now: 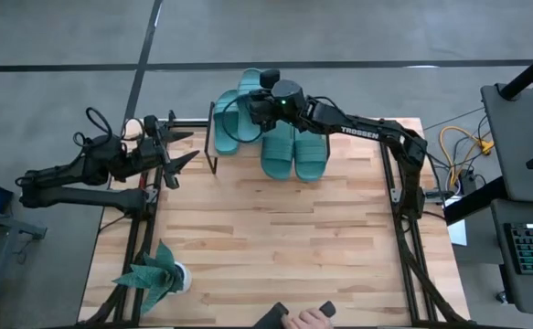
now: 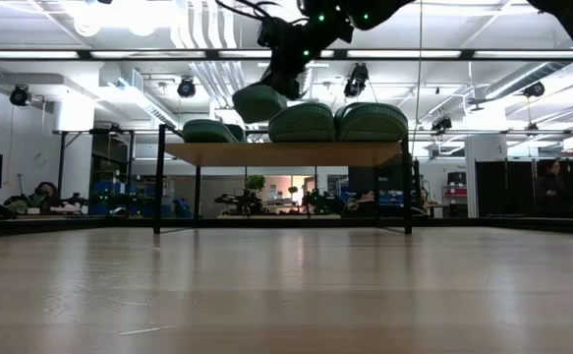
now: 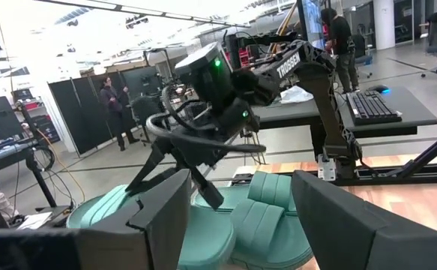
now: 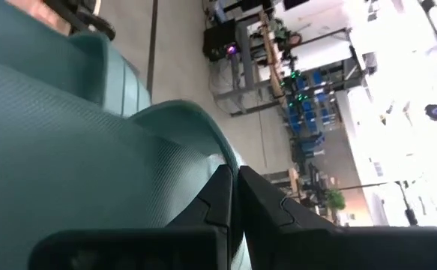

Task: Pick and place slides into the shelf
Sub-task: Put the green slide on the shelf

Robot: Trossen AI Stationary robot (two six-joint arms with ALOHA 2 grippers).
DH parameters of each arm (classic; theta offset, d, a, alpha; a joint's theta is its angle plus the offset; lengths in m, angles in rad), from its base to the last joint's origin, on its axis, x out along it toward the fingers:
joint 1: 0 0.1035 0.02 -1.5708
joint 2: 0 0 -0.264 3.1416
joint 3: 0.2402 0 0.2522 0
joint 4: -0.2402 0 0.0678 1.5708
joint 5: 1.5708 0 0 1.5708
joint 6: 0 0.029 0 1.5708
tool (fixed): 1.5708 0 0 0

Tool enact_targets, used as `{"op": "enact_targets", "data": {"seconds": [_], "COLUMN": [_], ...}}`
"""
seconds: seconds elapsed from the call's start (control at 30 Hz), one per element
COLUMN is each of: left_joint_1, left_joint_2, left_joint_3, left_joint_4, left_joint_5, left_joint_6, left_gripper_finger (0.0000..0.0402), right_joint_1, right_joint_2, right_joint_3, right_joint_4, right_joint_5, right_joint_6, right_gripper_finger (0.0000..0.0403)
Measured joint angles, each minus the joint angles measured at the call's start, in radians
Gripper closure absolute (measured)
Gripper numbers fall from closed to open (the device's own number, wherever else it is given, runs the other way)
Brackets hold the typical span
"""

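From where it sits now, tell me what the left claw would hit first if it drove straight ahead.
Likely the teal slides on the shelf. The open left claw points straight at them, with the right claw, shut on one slide, just above. Depth is unclear, so the shelf's near leg might come first.

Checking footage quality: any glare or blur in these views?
Low view: bright ceiling lights glare, leaving the teal-green rubber slides and the wooden-topped shelf dim. Right wrist view: the strap's near part is blurred and the room's far side is washed out. High view: evenly lit.
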Motion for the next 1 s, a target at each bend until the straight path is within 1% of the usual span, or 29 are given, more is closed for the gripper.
{"op": "enact_targets", "data": {"seconds": [0.1, 0.33, 0.5, 0.7, 0.83, 1.0], "left_joint_1": [0.0, 0.0, 0.0, 0.0, 0.0, 0.0], "left_joint_2": [0.0, -0.002, -0.002, -0.001, -0.002, -0.005], "left_joint_3": [0.0, -0.002, -0.003, -0.004, -0.004, -0.003], "left_joint_4": [-0.003, -0.011, -0.021, -0.027, -0.027, -0.025], "left_joint_5": [0.0, 0.0, 0.0, 0.0, 0.0, 0.0], "left_joint_6": [0.0, 0.0, 0.0, -0.009, -0.024, -0.024], "left_gripper_finger": [0.0185, 0.0185, 0.0185, 0.0185, 0.0185, 0.0185], "right_joint_1": [-0.004, -0.008, -0.015, -0.017, -0.015, -0.014], "right_joint_2": [0.03, 0.074, 0.075, 0.074, 0.061, 0.04], "right_joint_3": [-0.002, -0.003, -0.012, -0.015, -0.015, -0.016], "right_joint_4": [0.055, 0.075, 0.071, 0.053, 0.01, 0.005], "right_joint_5": [-0.008, -0.003, -0.002, 0.03, 0.033, 0.031], "right_joint_6": [-0.024, -0.05, -0.049, -0.058, -0.057, -0.057], "right_gripper_finger": [0.0395, 0.0395, 0.0395, 0.0395, 0.0395, 0.0395]}}
